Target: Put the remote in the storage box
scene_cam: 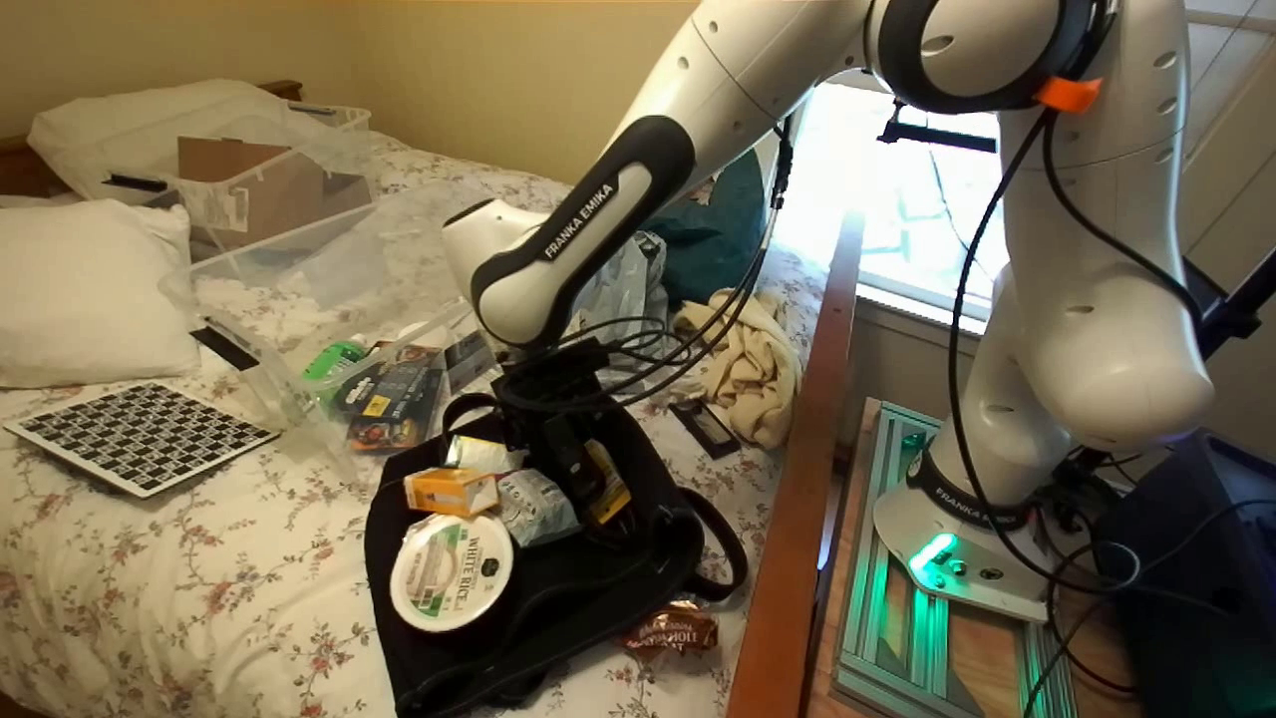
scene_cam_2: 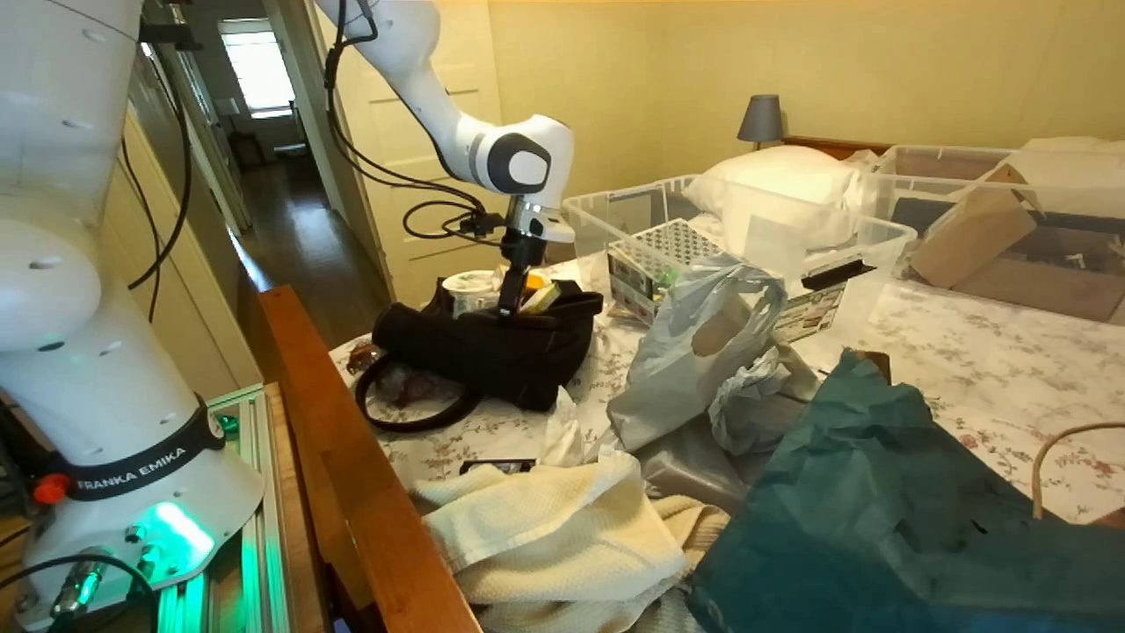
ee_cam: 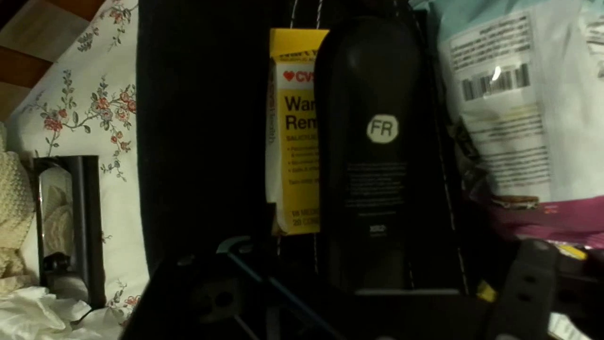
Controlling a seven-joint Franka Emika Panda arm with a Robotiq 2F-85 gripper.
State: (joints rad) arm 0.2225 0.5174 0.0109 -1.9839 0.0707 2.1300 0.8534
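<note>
The remote (ee_cam: 368,141) is a slim black bar with a white FR sticker in the wrist view. It lies on the open black bag (scene_cam: 558,618), beside a yellow packet (ee_cam: 297,132). My gripper (ee_cam: 384,250) is open, its fingers wide apart on either side of the remote's lower end; contact cannot be told. The gripper is over the bag in both exterior views (scene_cam: 573,469) (scene_cam_2: 512,294), where the remote is hard to tell from the dark gripper and bag. The storage box (scene_cam: 349,125), translucent with brown cardboard inside, stands at the far end of the bed; it also shows in an exterior view (scene_cam_2: 949,179).
The bag holds a white rice bowl (scene_cam: 452,573) and several packets. A nearer translucent box (scene_cam_2: 615,224) stands between bag and storage box. A checkered board (scene_cam: 140,434), grey plastic bag (scene_cam_2: 703,352), teal bag (scene_cam_2: 861,492), cream blanket (scene_cam_2: 562,527) and wooden rail (scene_cam: 797,538) surround it.
</note>
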